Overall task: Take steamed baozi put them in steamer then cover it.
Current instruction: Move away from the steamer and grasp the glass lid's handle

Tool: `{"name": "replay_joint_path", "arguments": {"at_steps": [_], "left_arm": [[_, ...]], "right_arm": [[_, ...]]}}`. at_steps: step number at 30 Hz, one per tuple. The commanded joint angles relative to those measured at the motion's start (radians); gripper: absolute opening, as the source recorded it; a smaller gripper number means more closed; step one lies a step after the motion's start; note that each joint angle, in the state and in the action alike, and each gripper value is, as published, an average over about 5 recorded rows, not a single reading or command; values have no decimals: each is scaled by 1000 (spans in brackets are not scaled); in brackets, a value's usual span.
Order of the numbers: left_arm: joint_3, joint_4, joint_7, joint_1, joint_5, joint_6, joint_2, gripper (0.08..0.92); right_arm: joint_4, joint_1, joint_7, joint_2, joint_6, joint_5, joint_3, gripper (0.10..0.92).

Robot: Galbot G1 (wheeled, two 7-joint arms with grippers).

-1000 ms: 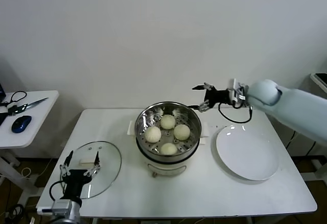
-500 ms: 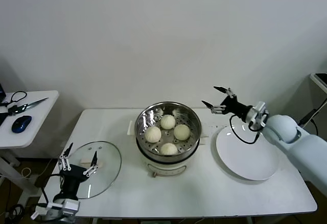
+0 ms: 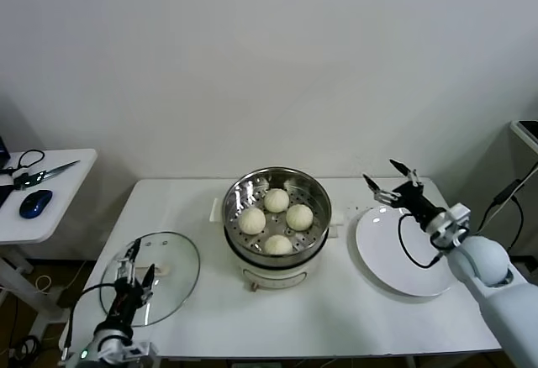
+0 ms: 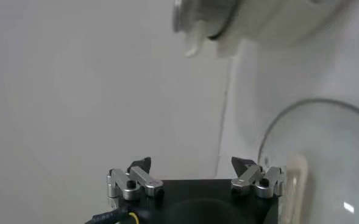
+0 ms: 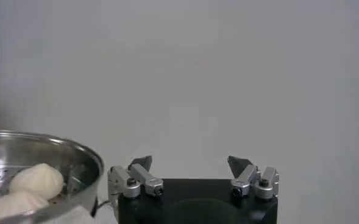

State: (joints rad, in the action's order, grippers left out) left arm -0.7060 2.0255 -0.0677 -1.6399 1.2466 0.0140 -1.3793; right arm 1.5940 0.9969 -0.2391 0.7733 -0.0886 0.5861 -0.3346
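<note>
The white table point(image 3: 353, 318) carries everything for the job, laid out in a row so that each arm has its own side to work. At its middle stands the steamer point(image 3: 276, 185), a shiny steel basket with a perforated floor on a white pot base; its central spot puts it within reach of both arms. To the robot's right of it lies a flat white plate point(image 3: 420, 276), now bare, which suggests it was the place the buns came from. To the robot's left, the clear glass lid point(image 3: 172, 271) lies flat on the table, near the steamer and not yet on it.

All four steamed baozi point(image 3: 278, 220) sit inside the basket, close together on the perforated floor, so the loading part looks done and covering is what remains.

The left tool point(image 3: 133, 276) hovers high over the near edge of the glass lid with its fingers spread wide and nothing between them; the left wrist view shows the lid's rim just beside one finger. That placement fits a grasp on the lid's knob as the next move, and it will call for a careful line-up on the small handle.

The right tool point(image 3: 393, 181) hangs above the far edge of the plate, well apart from the steamer, fingers likewise spread and empty, apparently out of the lid's way.
</note>
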Motion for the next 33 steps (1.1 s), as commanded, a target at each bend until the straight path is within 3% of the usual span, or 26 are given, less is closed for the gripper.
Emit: {"name": "replay_joint_path", "arguments": {"at_steps": [1,5,17,33], "left_arm": [[33,-192,5,75,355,28,18,823],[53,-239,-11,83,287,1,17,823],[13,-363,67,232,327,-58,6,823],[32,-440,98,311,283,-46,0,823]], "right_arm": [[14,213,19,107,-4,-66,-224,823],[-7,218,19,120,-9,-106,-230,823],[-22,209,17,136,-14,-150,-228,823],[-52,206,7,151,-35,-202,-230,823]]}}
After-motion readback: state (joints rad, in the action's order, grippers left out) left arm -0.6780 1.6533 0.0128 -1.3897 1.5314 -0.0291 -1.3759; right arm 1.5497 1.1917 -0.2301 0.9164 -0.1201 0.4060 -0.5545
